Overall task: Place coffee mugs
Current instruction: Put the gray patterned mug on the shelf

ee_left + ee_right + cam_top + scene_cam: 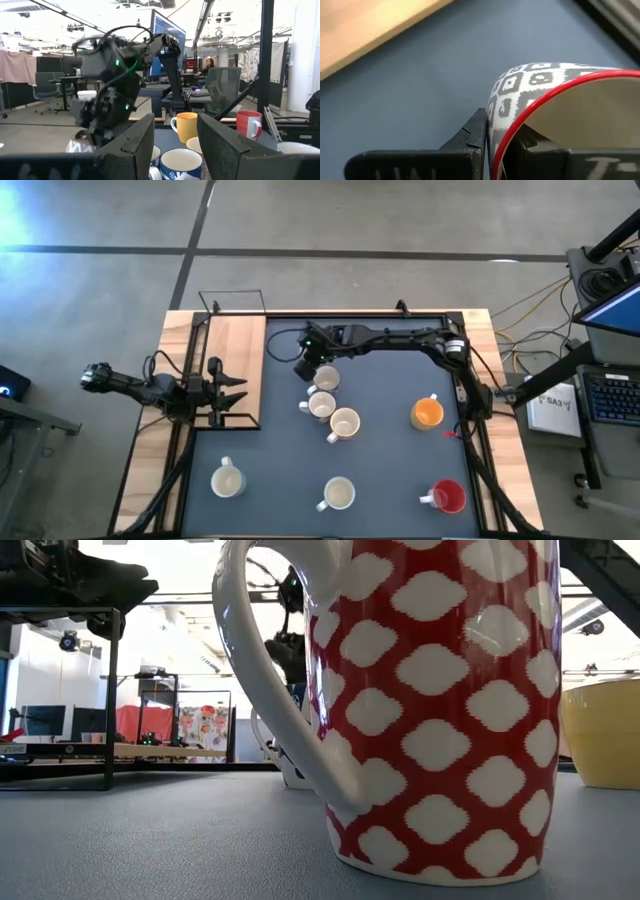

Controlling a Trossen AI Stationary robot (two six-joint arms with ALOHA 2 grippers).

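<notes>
Table (250, 490): dark mat, wooden board at its left edge. Seven mugs visible from above, all upright.

Mugs judged placed: orange mug (427, 413) at right; red mug (447, 497) at front right; two white mugs at front, one front left (227, 480), one front centre (339, 494); three more mugs (333, 416) close together at centre.

Mug in hand: a patterned mug (560, 100) with a red rim, held up apart from that group. Judged the placement still under way; this is the eighth mug.

Right gripper (495, 142): fingers pinch the mug's wall, one inside the rim, one outside.

Left gripper (175, 145): waits over the wooden board, fingers apart, empty.
</notes>
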